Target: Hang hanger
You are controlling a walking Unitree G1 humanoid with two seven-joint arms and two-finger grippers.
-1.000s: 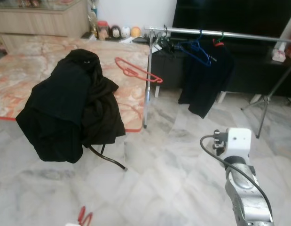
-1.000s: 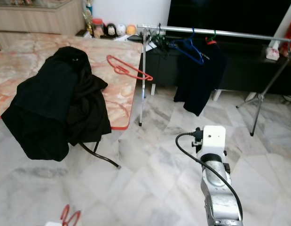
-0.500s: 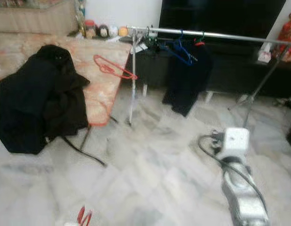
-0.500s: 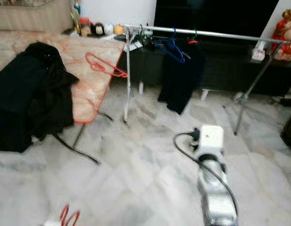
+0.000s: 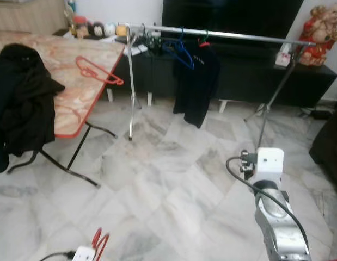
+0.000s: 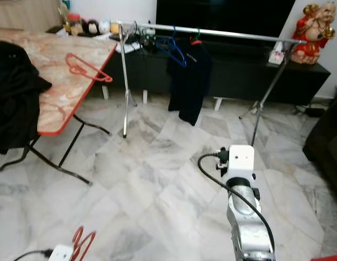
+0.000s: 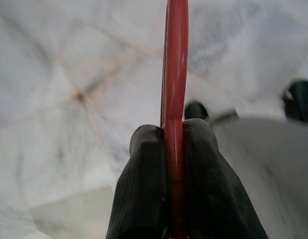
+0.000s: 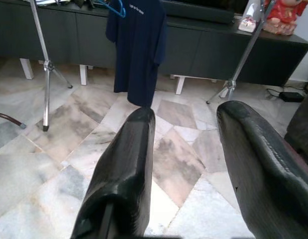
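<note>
Red hanger (image 7: 174, 74) pinched between closed fingers of left end effector (image 7: 172, 149), low over floor. Right end effector (image 8: 193, 164) empty, fingers spread, aimed at garment rail (image 5: 222, 35). Camera has swung right since a second ago: rail now centred. Rail holds blue hanger (image 5: 179, 51), dark T-shirt (image 5: 194, 81). Left of rail: orange-edged bench (image 5: 75, 81) with another red hanger (image 5: 97, 70). Grey-white marble floor (image 5: 168, 179); dark TV cabinet (image 5: 299, 81) behind rail.

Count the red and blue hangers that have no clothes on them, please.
Red: 2, the table hanger lying on the table and the held hanger pinched in the shut left jaws.
Blue: 1, the blue hanger on the rail.
Total: 3
</note>
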